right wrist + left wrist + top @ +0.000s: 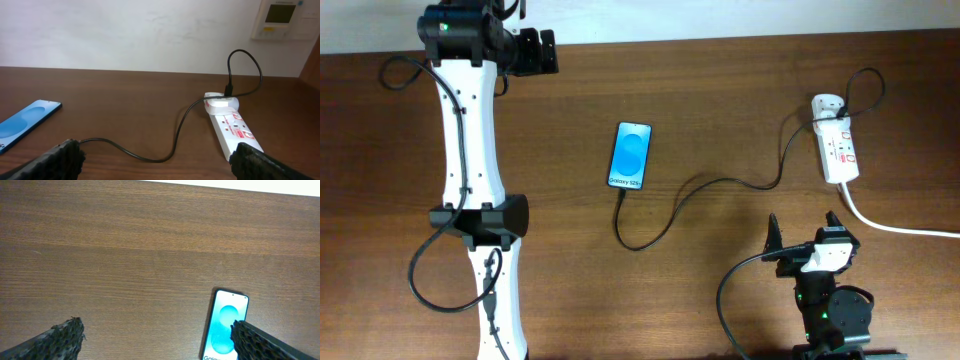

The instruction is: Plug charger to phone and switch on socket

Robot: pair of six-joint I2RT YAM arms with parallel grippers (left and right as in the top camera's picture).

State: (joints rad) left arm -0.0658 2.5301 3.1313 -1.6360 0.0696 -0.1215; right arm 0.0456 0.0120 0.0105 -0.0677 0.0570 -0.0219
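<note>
Brown wood-grain worktop [720, 80] carries everything. Phone [630, 155] lies flat, screen up and lit blue, approx. mid-worktop, a bit nearer the far edge. Charger [720, 180] starts at the phone's short end w/ the white strip, loops toward the near edge, then snakes right to the socket [838, 150]. The socket lies by the right edge, toward the far-right corner. Charger tip touches the phone's end; can't tell if it's seated. White plug [222, 105] sits at the socket's far end, and a thick white cord [900, 228] leaves its near end toward the right edge. Switch positions are too small to read.

Left end effector [550, 52] is by the far edge toward the far-left corner, fingers spread wide w/ nothing between them, well apart from the phone. Right end effector [802, 228] is by the near edge, nearer the right side, also spread wide and empty.
</note>
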